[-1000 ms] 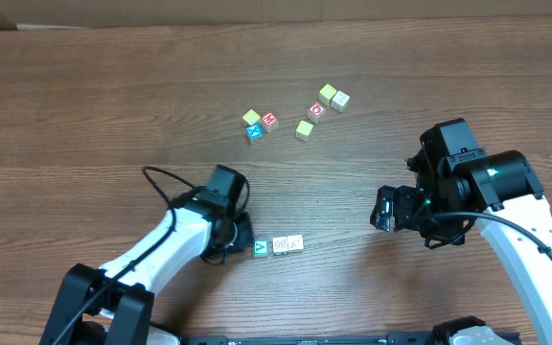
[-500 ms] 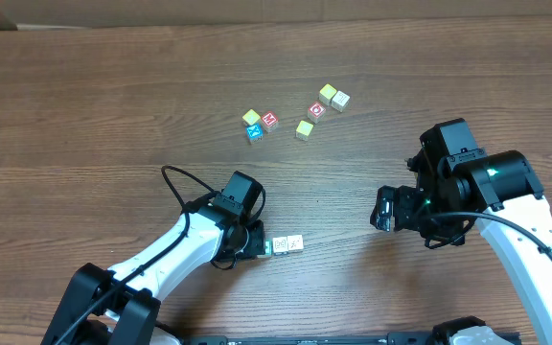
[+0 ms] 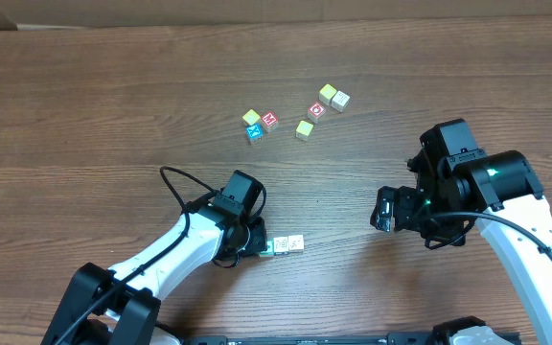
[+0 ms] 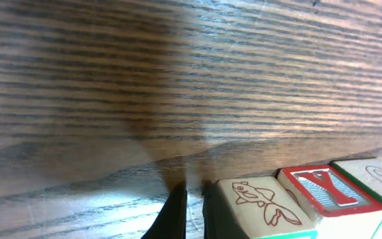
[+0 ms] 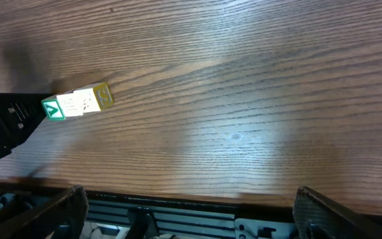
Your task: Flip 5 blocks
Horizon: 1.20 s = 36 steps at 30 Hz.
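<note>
left claw pinched shut at the near row, right claw parked wide open

left claw (image 3: 254, 242) is down low on the table (image 3: 84, 115), fingers closed on nothing, tips right beside the left end of the near row (image 3: 282, 245). it looks set to nudge or tip the end block rather than pinch it. the left wrist view shows the fish-picture block (image 4: 257, 202) just beside the tips, then the red y block (image 4: 329, 191), then a third block (image 4: 371, 174) cut off at the edge. from overhead the arm hides part of that left end. the far cluster (image 3: 295, 117) of seven blocks sits well apart. right claw (image 3: 383, 209) hovers at the right, jaws spread, holding nothing, likely kept out of the left arm's way.
</note>
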Each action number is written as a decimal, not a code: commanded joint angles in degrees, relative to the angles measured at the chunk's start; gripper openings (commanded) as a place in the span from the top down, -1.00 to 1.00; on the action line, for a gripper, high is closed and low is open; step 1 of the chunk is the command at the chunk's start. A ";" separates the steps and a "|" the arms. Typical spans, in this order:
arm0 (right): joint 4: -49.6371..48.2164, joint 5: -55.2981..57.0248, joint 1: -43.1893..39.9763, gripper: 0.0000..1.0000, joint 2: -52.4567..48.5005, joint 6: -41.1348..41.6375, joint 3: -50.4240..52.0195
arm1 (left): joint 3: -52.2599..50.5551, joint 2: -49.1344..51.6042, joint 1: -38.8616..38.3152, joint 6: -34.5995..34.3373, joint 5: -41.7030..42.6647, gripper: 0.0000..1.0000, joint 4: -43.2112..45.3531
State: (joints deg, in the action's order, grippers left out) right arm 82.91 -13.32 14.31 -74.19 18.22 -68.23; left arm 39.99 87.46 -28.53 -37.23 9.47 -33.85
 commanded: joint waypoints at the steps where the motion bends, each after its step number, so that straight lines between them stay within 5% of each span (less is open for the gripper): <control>1: -0.07 -0.48 0.26 -1.00 0.57 0.31 0.07 | -0.72 0.79 -0.39 -2.67 0.39 0.91 0.00; 17: -0.39 -0.46 0.26 -1.00 0.57 0.28 0.07 | -0.72 -1.11 -3.82 -5.01 -2.34 0.92 -11.85; 26: -0.50 -0.46 0.26 -1.00 0.57 0.28 0.07 | -0.72 -1.11 -12.07 -11.45 -1.40 0.91 -7.80; 36: -0.09 -0.46 0.26 -1.00 0.57 0.28 0.07 | -0.74 -1.09 -12.63 -12.72 -5.01 0.92 -4.26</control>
State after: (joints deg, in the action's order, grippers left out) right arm 82.96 -13.32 14.31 -74.19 18.22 -68.23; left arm 39.99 86.78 -40.91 -48.51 7.25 -39.05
